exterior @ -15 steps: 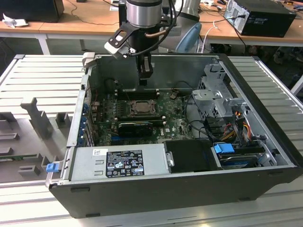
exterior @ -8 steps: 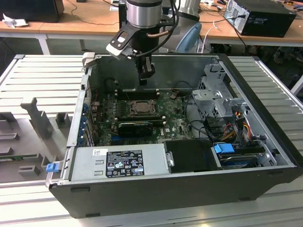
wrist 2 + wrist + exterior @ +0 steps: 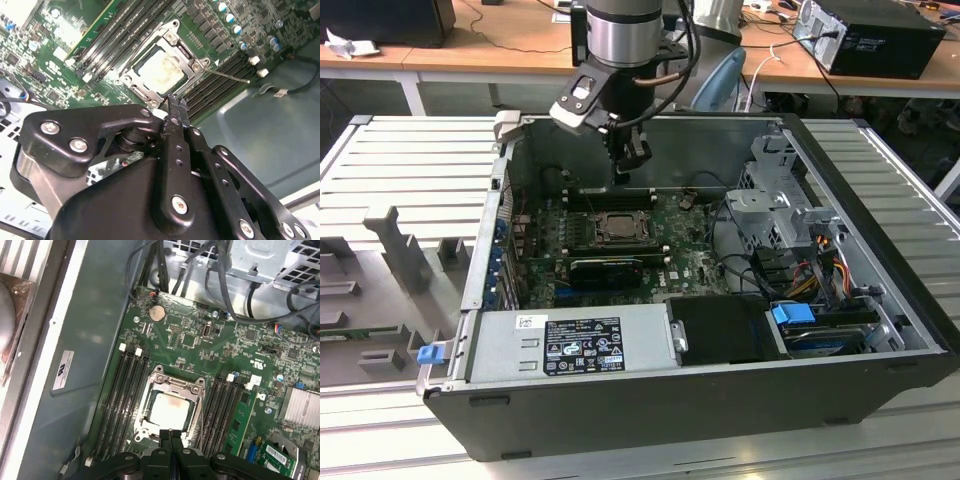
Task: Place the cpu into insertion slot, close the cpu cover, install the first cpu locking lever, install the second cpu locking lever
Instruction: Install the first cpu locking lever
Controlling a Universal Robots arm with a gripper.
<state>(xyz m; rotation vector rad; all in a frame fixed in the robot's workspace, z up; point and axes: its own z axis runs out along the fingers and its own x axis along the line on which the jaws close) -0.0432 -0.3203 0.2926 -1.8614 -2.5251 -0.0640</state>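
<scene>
The cpu (image 3: 169, 410) lies flat in the motherboard socket, its pale top showing in both wrist views (image 3: 162, 71) and in the exterior view (image 3: 618, 228). The cpu cover (image 3: 173, 385) is a silvery frame lying down around the chip (image 3: 189, 52). A thin wire lever (image 3: 230, 76) sticks out from one corner of the socket, over the memory slots. My gripper (image 3: 170, 436) hangs just above the socket's edge, fingers pressed together with nothing between them (image 3: 175, 104). In the exterior view the gripper (image 3: 621, 180) is over the far side of the socket.
The open computer case (image 3: 480, 250) walls in the board. Memory slots (image 3: 120, 395) flank the socket on both sides. A black card (image 3: 608, 268) lies in front of it, a power supply (image 3: 570, 345) nearer, and a drive cage with cables (image 3: 785, 225) on the exterior view's right.
</scene>
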